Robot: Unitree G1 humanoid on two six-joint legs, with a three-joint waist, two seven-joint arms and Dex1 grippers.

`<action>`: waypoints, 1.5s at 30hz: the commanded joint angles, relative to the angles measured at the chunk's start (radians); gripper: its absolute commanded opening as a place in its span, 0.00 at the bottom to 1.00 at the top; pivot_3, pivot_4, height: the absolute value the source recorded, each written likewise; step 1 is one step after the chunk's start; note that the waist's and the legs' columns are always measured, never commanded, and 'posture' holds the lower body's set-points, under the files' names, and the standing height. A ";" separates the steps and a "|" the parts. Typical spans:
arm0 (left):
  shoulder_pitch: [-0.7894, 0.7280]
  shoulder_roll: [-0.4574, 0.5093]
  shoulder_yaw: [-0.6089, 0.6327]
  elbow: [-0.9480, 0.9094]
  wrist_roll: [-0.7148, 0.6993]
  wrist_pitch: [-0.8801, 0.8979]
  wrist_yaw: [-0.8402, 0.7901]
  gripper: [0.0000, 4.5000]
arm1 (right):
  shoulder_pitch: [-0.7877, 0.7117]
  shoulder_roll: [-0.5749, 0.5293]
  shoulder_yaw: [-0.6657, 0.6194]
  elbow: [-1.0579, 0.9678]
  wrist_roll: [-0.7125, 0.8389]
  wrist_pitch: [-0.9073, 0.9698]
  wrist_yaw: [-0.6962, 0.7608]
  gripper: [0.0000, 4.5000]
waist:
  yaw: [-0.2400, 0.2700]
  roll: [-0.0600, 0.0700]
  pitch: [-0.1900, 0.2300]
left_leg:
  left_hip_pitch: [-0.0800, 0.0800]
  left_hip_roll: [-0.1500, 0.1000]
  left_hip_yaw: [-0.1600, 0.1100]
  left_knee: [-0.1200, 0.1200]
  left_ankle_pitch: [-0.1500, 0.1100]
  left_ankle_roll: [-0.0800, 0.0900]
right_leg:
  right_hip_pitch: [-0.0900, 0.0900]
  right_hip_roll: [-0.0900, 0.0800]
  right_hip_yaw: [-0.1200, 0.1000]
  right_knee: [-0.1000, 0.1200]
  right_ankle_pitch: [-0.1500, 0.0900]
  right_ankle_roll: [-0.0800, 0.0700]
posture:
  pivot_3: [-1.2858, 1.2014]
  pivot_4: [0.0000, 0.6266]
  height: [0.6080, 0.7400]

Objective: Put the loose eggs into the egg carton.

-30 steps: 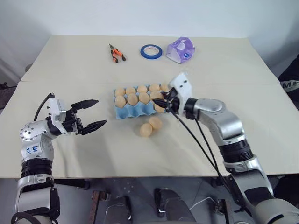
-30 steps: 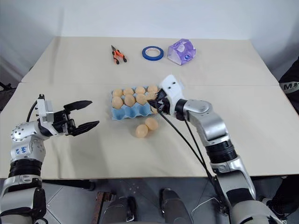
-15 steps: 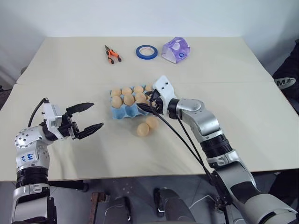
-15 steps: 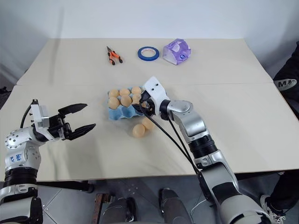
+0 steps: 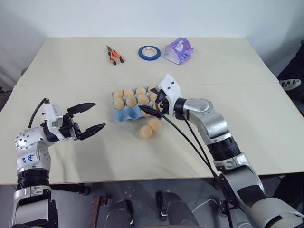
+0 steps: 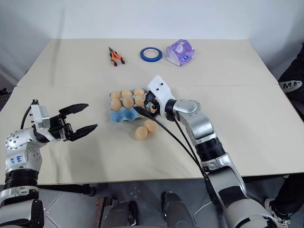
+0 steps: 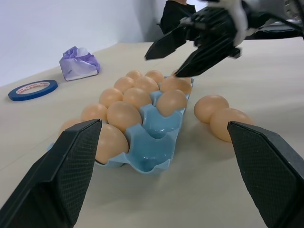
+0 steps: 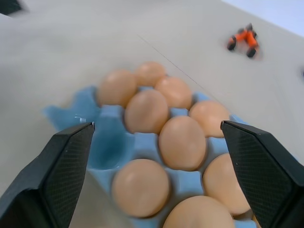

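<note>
While the egg carton [image 5: 134,101] lay near the middle of the table [image 5: 247,71], its long axis ran across the robot's front, left to right, tilted slightly so the right end sat farther away; most cups held eggs, with bare blue cups at the near left; two loose eggs [image 5: 150,128] lay touching each other just in front of the carton's near side, a little right of its middle; the right gripper [image 5: 153,105] hovered over the carton's right end, jaws spread, grasping nothing; the left gripper [image 5: 90,118] stood well apart to the left, jaws wide and empty
</note>
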 commanded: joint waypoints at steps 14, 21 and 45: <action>-0.003 0.040 0.043 0.032 -0.029 0.007 -0.036 1.00 | 0.550 -0.407 -0.427 -0.382 0.409 -0.127 0.459 0.99 | 0.000 0.000 0.000 | 0.005 -0.001 -0.001 0.001 0.000 0.001 | 0.006 0.001 0.000 -0.001 0.000 0.001 | 0.52 0.24 1.00; -0.012 0.062 0.055 0.084 -0.021 -0.003 -0.059 1.00 | 0.674 -0.493 -0.520 -0.323 0.426 -0.192 0.542 0.99 | 0.000 -0.001 0.000 | 0.015 -0.001 -0.003 -0.001 -0.001 0.001 | 0.018 0.000 -0.001 -0.007 0.000 0.000 | 0.52 0.24 1.00; 0.247 -0.237 -0.325 -0.712 0.189 0.469 0.612 1.00 | 0.595 -0.444 -0.423 -0.310 0.387 -0.236 0.431 0.99 | 0.009 -0.001 0.000 | 0.018 -0.002 -0.004 -0.002 0.000 0.002 | 0.021 0.000 0.001 -0.007 0.000 0.001 | 0.52 0.24 1.00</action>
